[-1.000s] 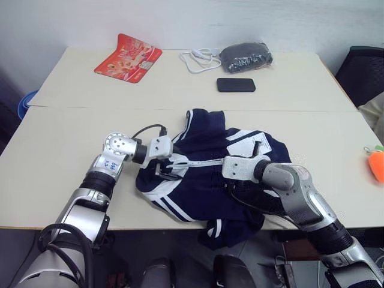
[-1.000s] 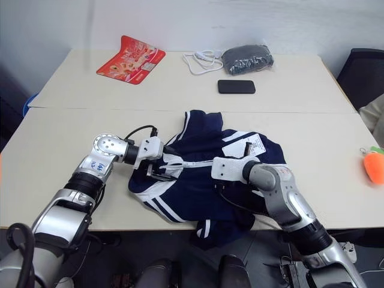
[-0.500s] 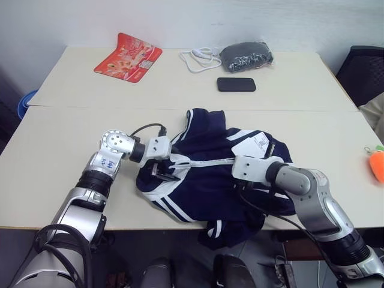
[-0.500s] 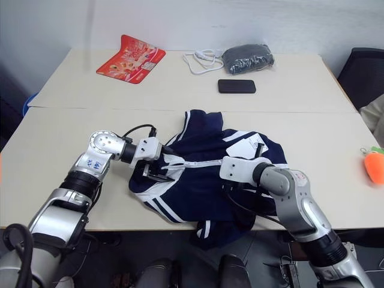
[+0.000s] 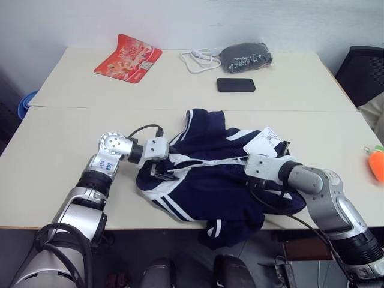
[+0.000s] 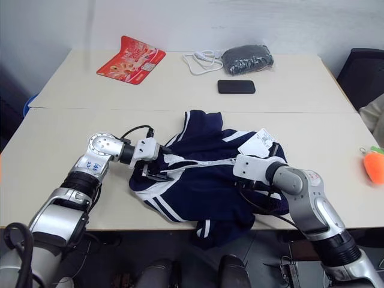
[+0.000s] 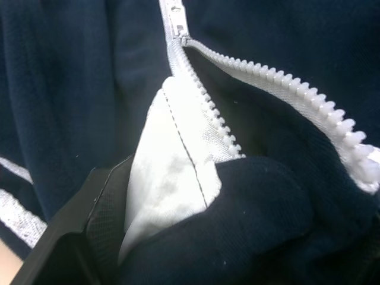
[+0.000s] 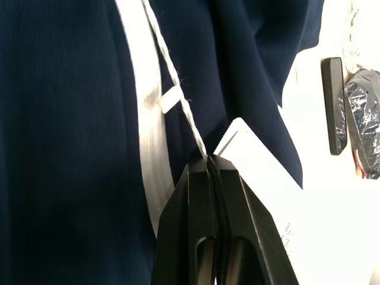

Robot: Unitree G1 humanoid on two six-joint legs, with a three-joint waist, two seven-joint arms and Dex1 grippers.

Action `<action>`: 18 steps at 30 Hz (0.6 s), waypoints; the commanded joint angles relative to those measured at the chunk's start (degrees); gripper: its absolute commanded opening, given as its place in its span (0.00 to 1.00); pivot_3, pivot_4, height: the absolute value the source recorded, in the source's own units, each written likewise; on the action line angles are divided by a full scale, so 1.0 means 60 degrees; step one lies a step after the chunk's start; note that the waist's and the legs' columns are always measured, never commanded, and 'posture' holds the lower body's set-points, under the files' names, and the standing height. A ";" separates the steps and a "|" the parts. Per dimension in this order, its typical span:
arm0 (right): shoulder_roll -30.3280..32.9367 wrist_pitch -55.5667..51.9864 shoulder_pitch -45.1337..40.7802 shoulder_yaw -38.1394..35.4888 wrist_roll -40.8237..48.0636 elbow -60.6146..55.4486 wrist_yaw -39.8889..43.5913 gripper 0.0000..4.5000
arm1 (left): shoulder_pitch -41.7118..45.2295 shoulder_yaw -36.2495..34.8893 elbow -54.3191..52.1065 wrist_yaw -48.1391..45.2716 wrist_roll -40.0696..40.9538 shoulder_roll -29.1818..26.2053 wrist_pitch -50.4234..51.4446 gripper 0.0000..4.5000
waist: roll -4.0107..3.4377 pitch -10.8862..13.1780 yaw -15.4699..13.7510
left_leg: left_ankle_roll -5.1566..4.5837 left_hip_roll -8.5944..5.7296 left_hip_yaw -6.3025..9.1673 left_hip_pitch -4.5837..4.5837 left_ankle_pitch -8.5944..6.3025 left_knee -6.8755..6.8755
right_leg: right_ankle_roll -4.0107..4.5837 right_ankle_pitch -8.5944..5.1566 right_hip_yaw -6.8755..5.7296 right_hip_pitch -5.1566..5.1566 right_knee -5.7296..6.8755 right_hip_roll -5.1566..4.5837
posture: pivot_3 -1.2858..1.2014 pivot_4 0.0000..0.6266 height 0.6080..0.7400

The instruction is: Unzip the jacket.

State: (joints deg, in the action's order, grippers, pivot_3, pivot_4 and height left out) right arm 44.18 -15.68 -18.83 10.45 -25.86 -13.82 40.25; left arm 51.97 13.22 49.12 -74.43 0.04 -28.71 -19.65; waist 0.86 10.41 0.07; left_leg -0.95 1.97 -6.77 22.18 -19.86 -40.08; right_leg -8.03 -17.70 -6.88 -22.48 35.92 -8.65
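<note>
The jacket [image 5: 210,180] lies crumpled on the near half of the tabletop [image 5: 72,138], its lower edge hanging over the front edge. The left gripper [image 5: 165,171] sits at the jacket's left side with its jaws standing wide around a thick fold of navy cloth and white trim; in the left wrist view the zipper [image 7: 237,95] runs just beyond that fold, its two toothed rows parted up to the slider. The right gripper [image 8: 214,163] is at the jacket's right side, jaws pressed fully together on a thin white cord [image 8: 172,89] that stretches taut across the jacket front towards the left gripper. A white paper tag [image 5: 264,141] lies against the right gripper's upper side. Along the far edge of the tabletop lie a red snack packet [image 5: 129,57], a coiled white cable [image 5: 201,60], a clear plastic bag with something dark in it and, nearer, a black phone [image 5: 236,84]. An orange carrot-shaped toy [image 5: 377,165] rests at the tabletop's right edge, well apart from the jacket. A container with contents, the clear plastic bag, is visible on the tabletop.
</note>
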 commanded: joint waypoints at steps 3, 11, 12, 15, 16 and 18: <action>0.1067 0.0665 -0.0052 -0.1215 0.0054 0.1283 -0.0541 0.01 | -0.0149 0.0102 0.0475 0.0211 -0.0479 -0.0179 -0.0042 0.97 | -0.0001 -0.0001 0.0011 | 0.0000 0.0001 0.0000 -0.0002 0.0000 0.0001 | 0.0000 0.0000 -0.0001 0.0000 0.0000 0.0000 | 0.52 0.24 1.00; 0.2989 0.2385 -0.0008 -0.2299 0.0335 0.4473 -0.1208 0.01 | -0.0168 0.0068 0.0596 0.0260 -0.0528 -0.0188 -0.0102 0.97 | -0.0007 -0.0004 0.0014 | -0.0002 0.0001 -0.0007 -0.0003 0.0001 0.0002 | 0.0000 0.0000 0.0003 0.0001 -0.0001 -0.0002 | 0.52 0.24 1.00; 0.3237 0.2675 -0.0105 -0.2330 0.0323 0.5047 -0.1337 0.01 | -0.0166 0.0063 0.0594 0.0260 -0.0527 -0.0199 -0.0098 0.97 | -0.0013 -0.0008 0.0021 | -0.0002 0.0002 -0.0008 -0.0004 0.0001 0.0002 | 0.0000 0.0000 0.0003 0.0001 -0.0001 -0.0002 | 0.52 0.24 1.00; 0.3861 0.3414 -0.0513 -0.2217 0.0227 0.6601 -0.1691 0.01 | -0.0161 0.0051 0.0577 0.0255 -0.0526 -0.0235 -0.0081 0.97 | -0.0035 -0.0019 0.0031 | -0.0002 0.0003 -0.0013 -0.0006 0.0001 0.0003 | 0.0000 0.0000 0.0006 0.0001 -0.0001 -0.0002 | 0.52 0.24 1.00; 0.4021 0.3644 -0.0735 -0.2140 0.0178 0.7166 -0.1839 0.01 | -0.0164 0.0050 0.0573 0.0259 -0.0528 -0.0242 -0.0069 0.97 | -0.0046 -0.0023 0.0038 | -0.0002 0.0002 -0.0017 -0.0006 0.0001 0.0003 | 0.0000 0.0000 0.0008 0.0000 -0.0002 -0.0003 | 0.52 0.24 1.00; 0.4279 0.4057 -0.1253 -0.1921 0.0013 0.8252 -0.2124 0.01 | -0.0176 0.0050 0.0558 0.0260 -0.0531 -0.0260 -0.0062 0.97 | -0.0070 -0.0032 0.0065 | -0.0003 0.0003 -0.0018 -0.0008 0.0002 0.0004 | 0.0000 0.0000 0.0010 -0.0001 -0.0002 -0.0002 | 0.52 0.24 1.00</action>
State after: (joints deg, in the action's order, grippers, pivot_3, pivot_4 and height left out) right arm 66.71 7.38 -24.73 -0.06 -24.80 31.98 29.68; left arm 51.97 12.45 50.55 -73.91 -0.17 -28.94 -20.53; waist 0.44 10.22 0.46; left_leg -0.97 1.98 -6.90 22.13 -19.85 -40.05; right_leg -8.04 -17.70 -6.80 -22.49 35.90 -8.67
